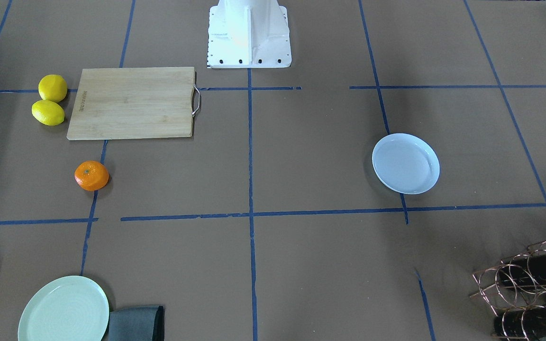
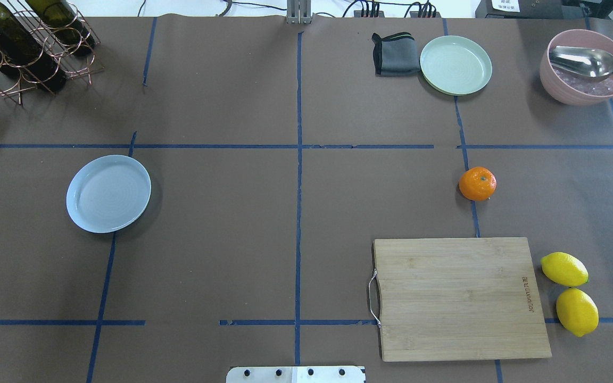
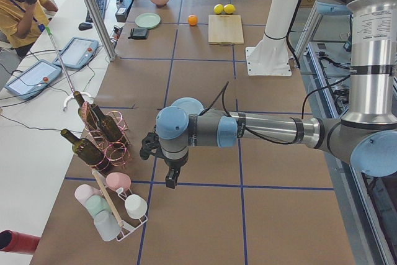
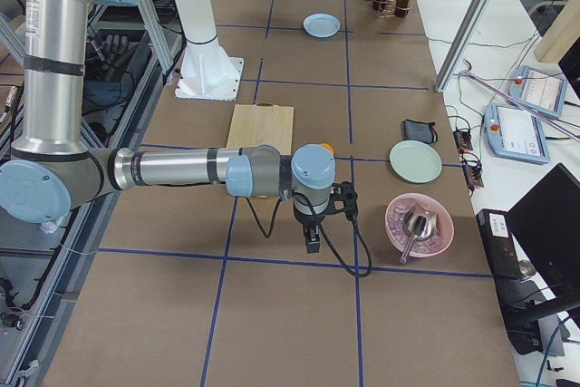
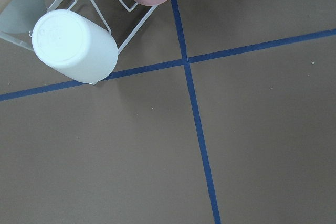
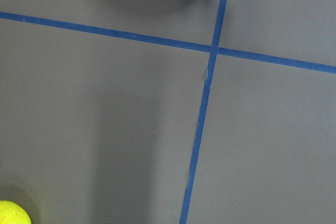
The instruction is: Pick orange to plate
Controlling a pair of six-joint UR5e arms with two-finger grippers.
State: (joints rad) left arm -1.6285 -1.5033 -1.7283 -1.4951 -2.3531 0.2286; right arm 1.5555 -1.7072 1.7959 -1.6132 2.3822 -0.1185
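The orange (image 1: pixel 92 175) (image 2: pixel 477 183) lies alone on the brown table, just beyond the cutting board on my right side. The bluish-white plate (image 1: pixel 405 163) (image 2: pixel 108 193) rests empty far across on my left side. Neither gripper appears in the overhead or front views. My left gripper (image 3: pixel 149 147) hangs past the plate near the bottle rack, and it is open. My right gripper (image 4: pixel 308 227) hovers beside the pink bowl; it is open too. Both wrist views show table and blue tape, with cups in the left one and a lemon's edge in the right, but no fingers.
A wooden cutting board (image 2: pixel 458 298) and two lemons (image 2: pixel 570 292) sit near the orange. A mint-green plate (image 2: pixel 455 65), grey cloth (image 2: pixel 394 53) and pink bowl with spoon (image 2: pixel 586 66) line the far right. A bottle rack (image 2: pixel 24 45) and cup rack (image 5: pixel 73 45) stand left.
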